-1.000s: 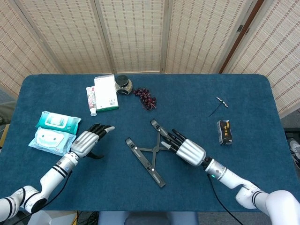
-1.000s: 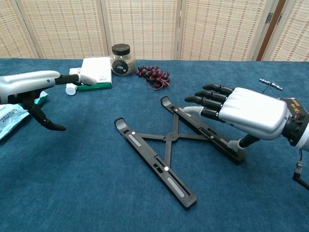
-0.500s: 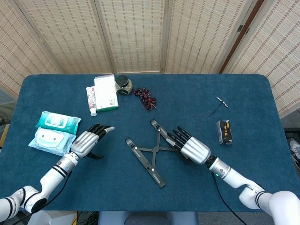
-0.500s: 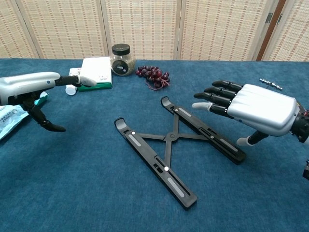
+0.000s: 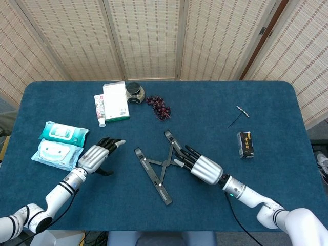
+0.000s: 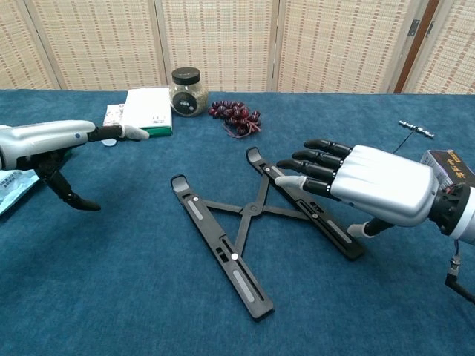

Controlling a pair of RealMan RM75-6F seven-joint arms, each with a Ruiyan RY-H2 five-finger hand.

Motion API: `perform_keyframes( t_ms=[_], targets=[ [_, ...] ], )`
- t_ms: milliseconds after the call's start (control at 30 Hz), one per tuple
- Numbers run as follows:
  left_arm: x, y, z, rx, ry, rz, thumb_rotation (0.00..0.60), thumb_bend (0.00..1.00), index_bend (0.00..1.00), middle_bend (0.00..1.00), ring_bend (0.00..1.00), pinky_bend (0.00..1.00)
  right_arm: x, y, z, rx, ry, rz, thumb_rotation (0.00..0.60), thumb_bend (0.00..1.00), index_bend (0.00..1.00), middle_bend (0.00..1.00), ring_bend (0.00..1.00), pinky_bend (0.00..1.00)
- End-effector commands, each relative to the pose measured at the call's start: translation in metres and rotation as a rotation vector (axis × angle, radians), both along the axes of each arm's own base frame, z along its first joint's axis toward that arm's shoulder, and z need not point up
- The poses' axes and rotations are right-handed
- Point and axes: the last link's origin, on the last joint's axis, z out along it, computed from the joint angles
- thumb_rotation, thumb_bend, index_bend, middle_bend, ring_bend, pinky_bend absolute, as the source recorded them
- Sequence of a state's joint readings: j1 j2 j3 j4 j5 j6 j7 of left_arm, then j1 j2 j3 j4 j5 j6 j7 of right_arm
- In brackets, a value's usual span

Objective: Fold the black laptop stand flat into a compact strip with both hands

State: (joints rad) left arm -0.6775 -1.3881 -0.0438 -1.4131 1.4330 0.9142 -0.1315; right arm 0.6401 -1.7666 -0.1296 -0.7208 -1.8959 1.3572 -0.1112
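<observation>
the black laptop stand (image 5: 157, 166) lies spread in an x on the table, its right rail directly under the right hand (image 5: 201, 166), whose straight, slightly parted fingers seem poised to push it shut, while the left hand (image 5: 97, 155) waits well aside, fingers loosely apart, holding nothing.

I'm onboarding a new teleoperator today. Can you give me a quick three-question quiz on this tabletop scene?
1. True or false: the black X-braced laptop stand is already folded into a single strip.
2. Which hand is over the stand's rail: A) silver-backed left hand, B) silver-backed right hand, C) neither?
3. Fill in: the dark red grape bunch lies just right of the black-lidded glass ____, in the head view.

Key
1. False: its two rails are spread apart, joined by crossed braces.
2. B: its fingers reach over the right rail; the left hand hangs apart from the stand, holding nothing.
3. jar.
</observation>
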Motion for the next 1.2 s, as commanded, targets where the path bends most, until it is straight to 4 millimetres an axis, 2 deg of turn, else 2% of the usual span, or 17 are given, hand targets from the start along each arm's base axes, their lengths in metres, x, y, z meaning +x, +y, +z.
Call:
perform_keyframes(
  t_ms=[33, 533, 1200],
  targets=[
    [0.000, 0.001, -0.002, 0.000, 0.003, 0.001, 0.600, 0.15, 0.03, 0.08, 0.07, 0.00, 0.004, 0.001, -0.004, 0.010, -0.007, 0.014, 0.600, 0.00, 0.00, 0.00, 0.00, 0.00],
    [0.008, 0.011, -0.024, -0.027, 0.023, -0.025, 0.600, 0.15, 0.03, 0.08, 0.07, 0.00, 0.026, 0.005, -0.024, 0.042, -0.032, 0.070, 0.600, 0.00, 0.00, 0.00, 0.00, 0.00],
    [0.022, 0.031, -0.057, -0.063, 0.017, -0.063, 0.600, 0.15, 0.03, 0.08, 0.07, 0.00, 0.042, 0.005, -0.038, 0.054, -0.032, 0.114, 0.600, 0.00, 0.00, 0.00, 0.00, 0.00]
  ],
)
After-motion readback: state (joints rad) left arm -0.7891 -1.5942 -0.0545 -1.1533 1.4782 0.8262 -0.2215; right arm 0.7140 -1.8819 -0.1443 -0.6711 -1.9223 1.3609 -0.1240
